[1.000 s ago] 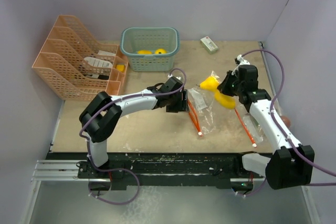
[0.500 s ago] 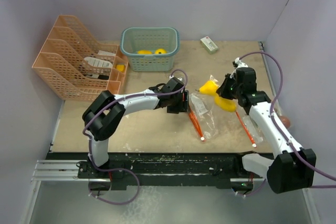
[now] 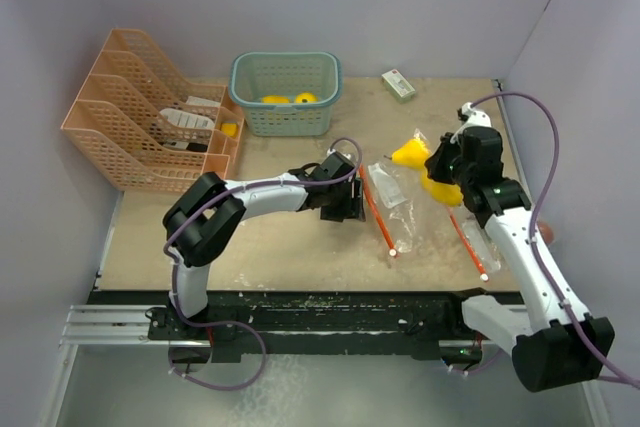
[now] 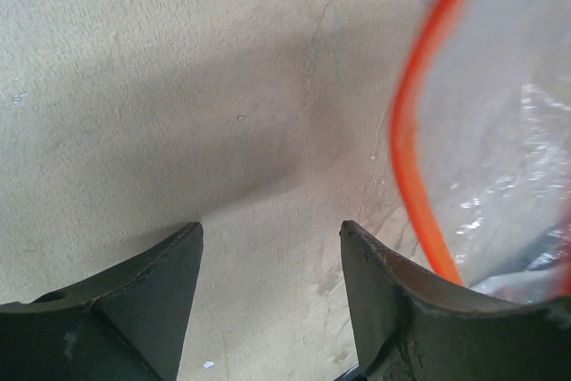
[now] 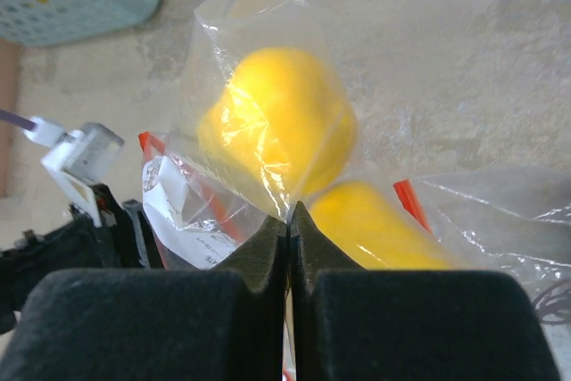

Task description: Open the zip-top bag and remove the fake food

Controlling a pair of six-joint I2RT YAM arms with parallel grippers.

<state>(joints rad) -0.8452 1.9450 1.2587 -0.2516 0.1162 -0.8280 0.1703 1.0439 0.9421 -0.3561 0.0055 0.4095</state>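
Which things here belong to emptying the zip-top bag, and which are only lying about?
Job: zip-top bag; yellow fake food inside it; right claw, shut on the bag; left claw, open beside the zip.
Lying about: teal basket; orange file rack; white-green box.

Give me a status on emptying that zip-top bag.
Not done yet, though yellow pieces lie in the basket. In hand: the right fingers pinch the plastic of the zip-top bag, a yellow fruit inside it. The left fingers stand open beside an orange zip strip, gripping nothing. Left: getting that fruit out.
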